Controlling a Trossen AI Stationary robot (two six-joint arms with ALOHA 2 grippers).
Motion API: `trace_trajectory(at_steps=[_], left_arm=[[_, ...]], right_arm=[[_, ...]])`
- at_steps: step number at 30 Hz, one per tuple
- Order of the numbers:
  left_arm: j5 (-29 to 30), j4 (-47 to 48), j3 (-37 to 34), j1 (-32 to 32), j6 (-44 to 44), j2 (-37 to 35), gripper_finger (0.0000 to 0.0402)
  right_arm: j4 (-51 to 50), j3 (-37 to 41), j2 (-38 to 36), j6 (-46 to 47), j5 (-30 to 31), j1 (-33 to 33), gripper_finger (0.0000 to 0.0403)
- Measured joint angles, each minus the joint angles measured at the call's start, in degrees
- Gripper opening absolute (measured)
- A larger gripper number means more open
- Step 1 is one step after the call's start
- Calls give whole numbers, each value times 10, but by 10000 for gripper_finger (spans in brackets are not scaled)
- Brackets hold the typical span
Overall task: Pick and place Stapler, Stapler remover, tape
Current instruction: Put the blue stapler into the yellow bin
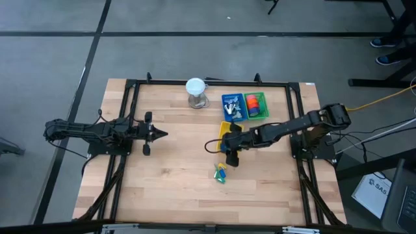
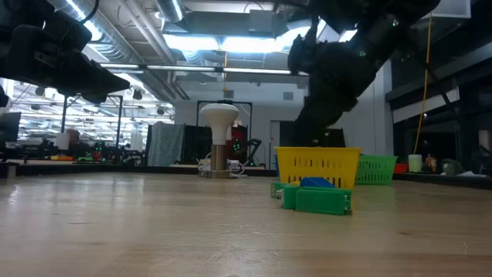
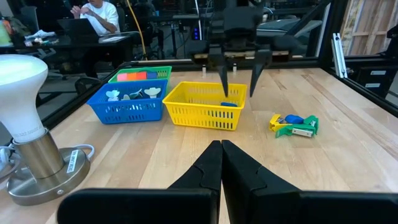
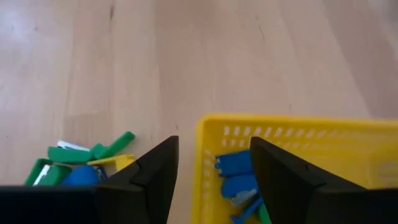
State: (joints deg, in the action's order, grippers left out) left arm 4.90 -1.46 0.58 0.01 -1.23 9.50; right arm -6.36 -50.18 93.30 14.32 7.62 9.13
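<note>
Two grippers, both empty-handed

Right gripper (image 1: 232, 155) hangs over the near rim of the yellow plastic basket (image 3: 205, 104) at mid-bench, jaws half open, gripping nothing — blue staplers (image 4: 236, 177) lie below. Left gripper (image 1: 160, 134) waits near the left edge, jaws pressed together. Orange and red tape pieces (image 1: 255, 104) sit in the green basket (image 1: 262, 114) toward the far edge.

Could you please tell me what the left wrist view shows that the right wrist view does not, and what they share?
Only the left wrist view shows the blue basket, the green basket, the lamp, a person at a desk beyond the table, and the left gripper, shut. Only the right wrist view looks down between the open right gripper fingers. Both show the yellow basket with a blue piece inside, and the small pile of staplers on the table.
</note>
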Motion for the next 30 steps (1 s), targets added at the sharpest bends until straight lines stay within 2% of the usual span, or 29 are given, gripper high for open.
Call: trace_trajectory(at_steps=[5,12,24,30], left_arm=[[0,0,0,0,0,0,1],[0,0,0,0,0,0,1],[0,0,0,0,0,0,1],[0,0,0,0,0,0,1]], right_arm=[[0,-28,-5,-41,25,17,202],[-42,-63,-1,-40,34,44,202],[-60,-106,60,22,44,105,202],[-64,-107,88,137,44,129,202]])
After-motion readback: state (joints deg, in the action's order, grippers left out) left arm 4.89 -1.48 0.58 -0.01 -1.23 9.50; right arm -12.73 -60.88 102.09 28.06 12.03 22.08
